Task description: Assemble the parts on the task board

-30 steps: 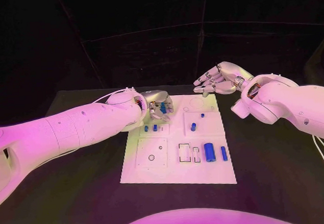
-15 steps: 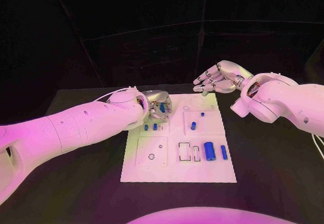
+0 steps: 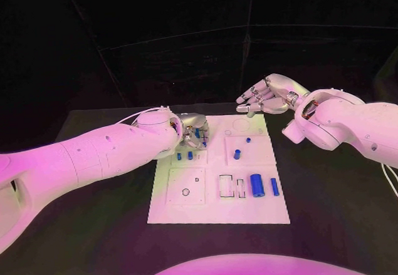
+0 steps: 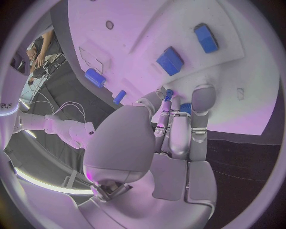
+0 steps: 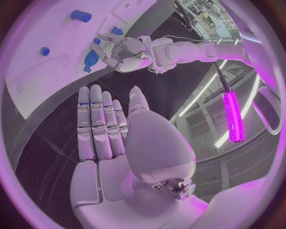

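- The left hand (image 3: 192,129) is over the far left corner of the white board (image 3: 213,207) and pinches a small blue part (image 4: 168,93) in its fingertips.
- Other blue pieces (image 3: 257,185) lie on the board.
- The right hand (image 3: 267,95) is beyond the board's far edge, fingers straight, holding nothing.

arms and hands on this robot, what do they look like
Both arms are smooth, rounded white shells, tinted pink by the light. Each ends in a silver metallic hand, left hand and right hand, with jointed segmented fingers. Thin pale cables run by the left wrist and hang below the right arm.
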